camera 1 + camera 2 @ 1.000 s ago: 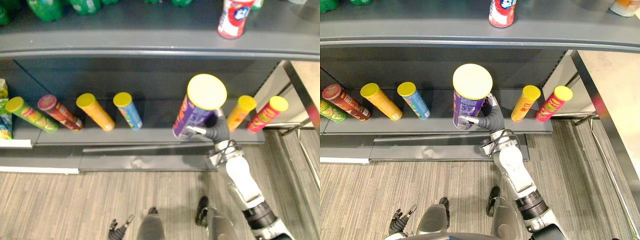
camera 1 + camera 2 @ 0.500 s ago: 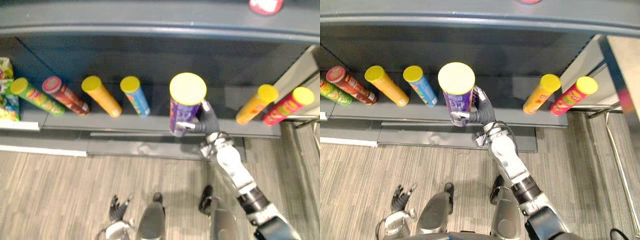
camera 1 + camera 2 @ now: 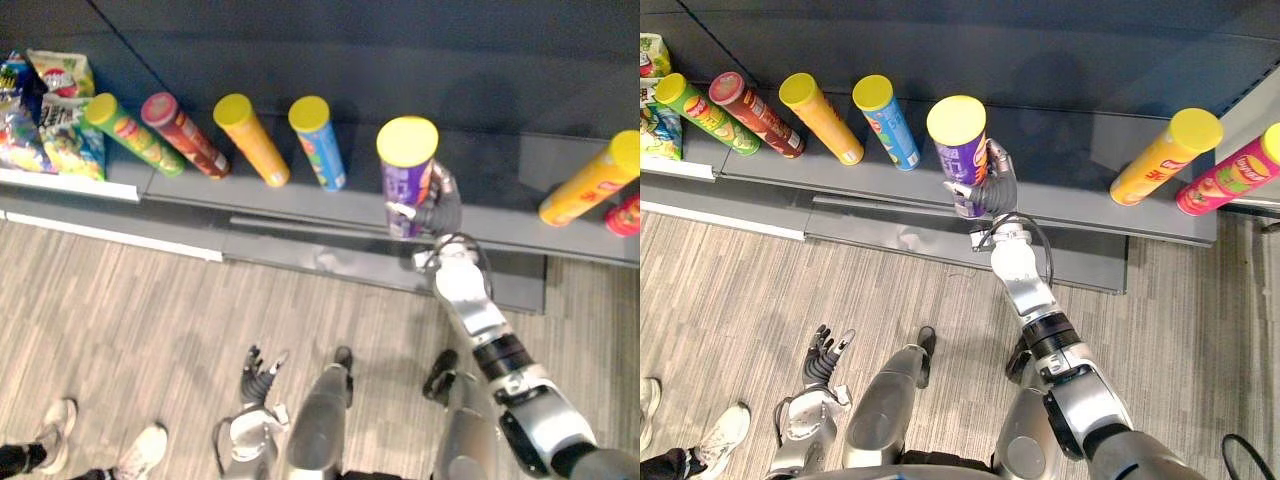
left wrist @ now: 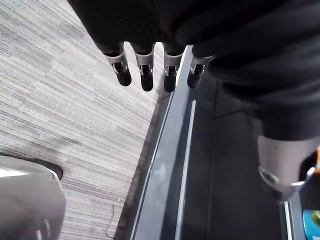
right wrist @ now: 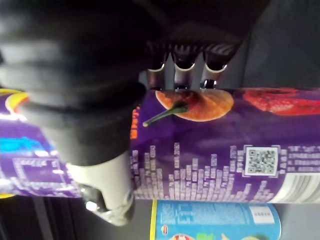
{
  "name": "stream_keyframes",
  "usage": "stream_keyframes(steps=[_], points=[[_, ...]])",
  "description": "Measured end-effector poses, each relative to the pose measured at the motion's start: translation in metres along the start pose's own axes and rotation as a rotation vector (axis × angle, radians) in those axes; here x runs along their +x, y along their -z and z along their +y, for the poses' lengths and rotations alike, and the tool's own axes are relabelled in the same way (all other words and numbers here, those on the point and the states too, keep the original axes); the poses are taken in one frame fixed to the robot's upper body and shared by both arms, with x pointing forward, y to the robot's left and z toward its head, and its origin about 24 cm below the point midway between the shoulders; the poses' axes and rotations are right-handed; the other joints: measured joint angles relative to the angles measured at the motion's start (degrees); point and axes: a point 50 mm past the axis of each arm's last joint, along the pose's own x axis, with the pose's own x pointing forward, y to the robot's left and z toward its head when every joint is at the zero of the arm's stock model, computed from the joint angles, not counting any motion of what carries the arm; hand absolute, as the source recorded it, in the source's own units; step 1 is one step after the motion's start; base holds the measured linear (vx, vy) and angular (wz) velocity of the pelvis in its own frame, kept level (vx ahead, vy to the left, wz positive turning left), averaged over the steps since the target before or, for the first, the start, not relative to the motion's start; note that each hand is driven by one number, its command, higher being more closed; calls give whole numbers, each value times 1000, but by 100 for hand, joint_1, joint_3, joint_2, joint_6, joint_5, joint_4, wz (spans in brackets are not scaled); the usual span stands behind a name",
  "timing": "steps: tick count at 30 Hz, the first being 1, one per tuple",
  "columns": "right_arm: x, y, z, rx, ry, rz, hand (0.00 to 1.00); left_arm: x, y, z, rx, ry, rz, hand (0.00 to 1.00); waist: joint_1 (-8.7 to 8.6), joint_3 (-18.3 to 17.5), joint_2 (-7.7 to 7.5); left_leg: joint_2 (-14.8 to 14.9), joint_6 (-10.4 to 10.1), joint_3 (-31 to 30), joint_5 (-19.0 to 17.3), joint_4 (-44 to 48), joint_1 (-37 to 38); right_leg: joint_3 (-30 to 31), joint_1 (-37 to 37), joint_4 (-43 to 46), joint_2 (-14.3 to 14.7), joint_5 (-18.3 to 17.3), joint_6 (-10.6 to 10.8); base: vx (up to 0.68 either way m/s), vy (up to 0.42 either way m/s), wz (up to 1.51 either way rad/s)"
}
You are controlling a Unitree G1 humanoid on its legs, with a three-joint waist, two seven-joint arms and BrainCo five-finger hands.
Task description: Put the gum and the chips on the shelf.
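Nearest, the left hand (image 3: 258, 366) hangs low over the striped floor (image 3: 150, 300), fingers straight and relaxed, holding nothing; a person's 2 shoes (image 3: 140, 450) stand further left. Ahead, the right hand (image 3: 441, 207) has fingers and thumb curled round the purple chips can (image 3: 405, 178), upright at the low shelf's (image 3: 300, 212) front edge, between the blue can (image 3: 318, 146) and the yellow can (image 3: 590, 182). Whether its base rests there, I cannot tell.

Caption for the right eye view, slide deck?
Right hand holds a purple chips can upright at the shelf, beside a blue can.
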Motion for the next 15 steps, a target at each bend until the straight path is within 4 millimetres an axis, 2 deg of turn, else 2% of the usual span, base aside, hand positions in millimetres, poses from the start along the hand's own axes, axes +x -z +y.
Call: stream_keyframes(steps=[2, 6, 15], points=[[6, -3, -6, -6, 43, -9, 100, -1, -1, -4, -11, 8, -3, 0, 23, 9, 5, -20, 0, -8, 0, 62, -102, 2, -102, 106, -49, -14, -20, -4, 11, 6], [22, -15, -17, -24, 123, -65, 100, -2, 0, -12, -40, 27, 10, 0, 39, 68, 110, -43, 11, -9, -13, 225, -310, 13, -285, 242, -105, -31, -32, -24, 18, 4], [27, -23, -28, -52, 221, -114, 100, -4, -3, -19, -71, 37, 7, 0, 102, 99, 180, -24, 19, 20, -21, 436, -690, 35, -688, 499, -178, -105, -101, -10, 2, 2]])
